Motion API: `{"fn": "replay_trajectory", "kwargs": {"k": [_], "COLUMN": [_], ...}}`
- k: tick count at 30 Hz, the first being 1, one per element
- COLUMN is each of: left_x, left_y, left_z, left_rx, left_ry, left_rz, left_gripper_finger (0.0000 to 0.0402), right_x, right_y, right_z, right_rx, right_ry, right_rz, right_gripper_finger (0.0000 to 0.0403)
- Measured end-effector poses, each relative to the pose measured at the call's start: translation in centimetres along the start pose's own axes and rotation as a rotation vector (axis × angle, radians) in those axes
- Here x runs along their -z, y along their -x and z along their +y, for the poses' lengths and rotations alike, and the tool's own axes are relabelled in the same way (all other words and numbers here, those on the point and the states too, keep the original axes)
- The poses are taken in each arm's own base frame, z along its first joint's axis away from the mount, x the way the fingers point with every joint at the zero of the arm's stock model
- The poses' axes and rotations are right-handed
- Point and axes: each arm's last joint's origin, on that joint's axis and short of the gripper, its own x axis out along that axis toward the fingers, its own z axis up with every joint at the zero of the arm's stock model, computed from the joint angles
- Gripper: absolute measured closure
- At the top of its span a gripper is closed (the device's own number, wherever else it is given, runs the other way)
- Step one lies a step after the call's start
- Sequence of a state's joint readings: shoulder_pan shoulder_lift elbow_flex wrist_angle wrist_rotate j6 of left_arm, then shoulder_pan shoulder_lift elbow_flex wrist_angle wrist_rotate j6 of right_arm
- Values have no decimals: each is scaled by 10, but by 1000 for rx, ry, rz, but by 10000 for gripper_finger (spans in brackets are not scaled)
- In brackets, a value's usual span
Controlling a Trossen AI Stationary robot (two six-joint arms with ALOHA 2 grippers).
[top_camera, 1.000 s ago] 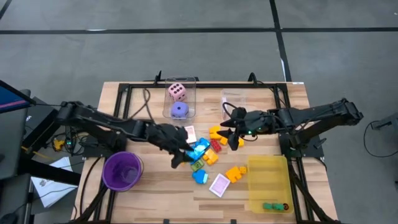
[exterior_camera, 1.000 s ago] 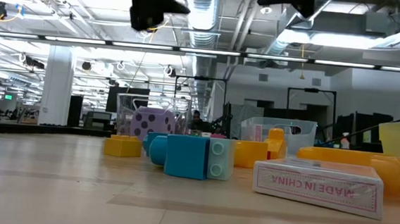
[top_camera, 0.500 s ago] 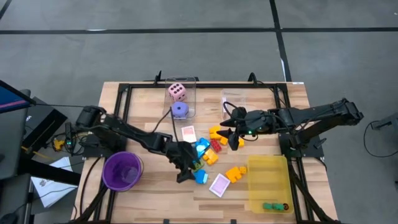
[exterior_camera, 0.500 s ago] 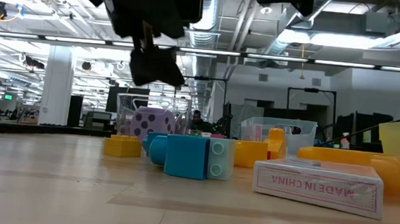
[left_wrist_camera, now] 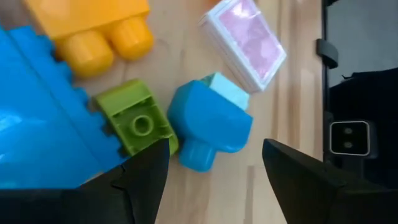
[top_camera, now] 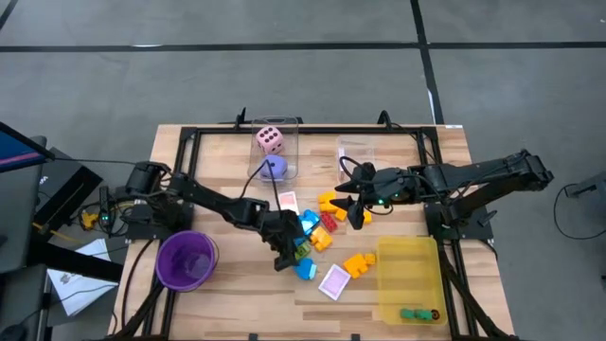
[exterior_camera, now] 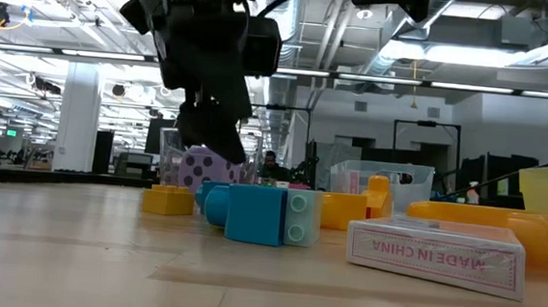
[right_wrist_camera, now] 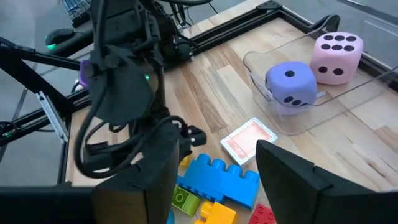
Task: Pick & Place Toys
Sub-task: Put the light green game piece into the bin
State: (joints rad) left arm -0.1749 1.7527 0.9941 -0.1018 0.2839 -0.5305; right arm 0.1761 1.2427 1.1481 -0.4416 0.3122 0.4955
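- Left claw [top_camera: 283, 254] above the middle of the desk [top_camera: 218, 294], fingers apart and holding nothing, hovering over the near end of the toy pile.
- Between its two dark fingers [left_wrist_camera: 140, 180] in the left wrist view: a light blue rounded block [left_wrist_camera: 211, 121], with a small green block [left_wrist_camera: 137, 121] just beside it and touching a large blue block [left_wrist_camera: 37, 130].
- Beyond these, a yellow block [left_wrist_camera: 93, 28] and a pink-white card pack [left_wrist_camera: 245, 40], lying flat on the wood.
- Same light blue block [top_camera: 305, 269] toward the front edge of the desk, the card pack [top_camera: 334, 281] just to its right, an orange block [top_camera: 359, 264] farther right.
- Right claw [top_camera: 354, 201] over the far right part of the pile, fingers parted, nothing between them.
- Red block [top_camera: 330, 221] and yellow blocks [top_camera: 331, 202] lying close by that claw.
- A second pink-white card [top_camera: 288, 203] flat on the desk, left of the pile.
- Pink die [top_camera: 270, 140] and purple die [top_camera: 274, 168] inside a clear box [top_camera: 295, 152] at the back edge, the pink one farther back.
- Another clear box [top_camera: 355, 152] near the back edge, to the right.
- Purple cup [top_camera: 187, 260] near the front left corner, upright.
- Yellow tray [top_camera: 408, 270] at the front right corner, a few small green and red pieces [top_camera: 418, 314] in its near end.
- In the low view, left claw [exterior_camera: 209, 120] hanging above the blue block [exterior_camera: 270, 214], not touching it; card pack [exterior_camera: 435, 253] nearest the camera.
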Motion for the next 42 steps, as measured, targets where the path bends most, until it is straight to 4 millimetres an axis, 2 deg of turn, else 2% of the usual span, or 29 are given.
{"fn": "replay_trajectory", "kwargs": {"k": [12, 19, 27, 36, 42], "left_x": [16, 12, 12, 13, 12], "left_y": [-4, -4, -5, -14, -13], "left_z": [15, 12, 14, 19, 20], "left_rx": [15, 46, -9, -37, -72], "left_ry": [36, 28, 30, 96, 144], "left_rz": [42, -2, -26, -46, -74], "left_gripper_finger": [147, 147, 147, 148, 168], "right_x": [1, 1, 1, 2, 3], "right_y": [0, 0, 0, 0, 0], "right_z": [-1, -1, -1, -1, -1], "right_rx": [7, 8, 8, 12, 15], "right_ry": [14, 14, 14, 16, 16], "right_rz": [13, 14, 13, 22, 29], "right_gripper_finger": [196, 196, 196, 196, 196]}}
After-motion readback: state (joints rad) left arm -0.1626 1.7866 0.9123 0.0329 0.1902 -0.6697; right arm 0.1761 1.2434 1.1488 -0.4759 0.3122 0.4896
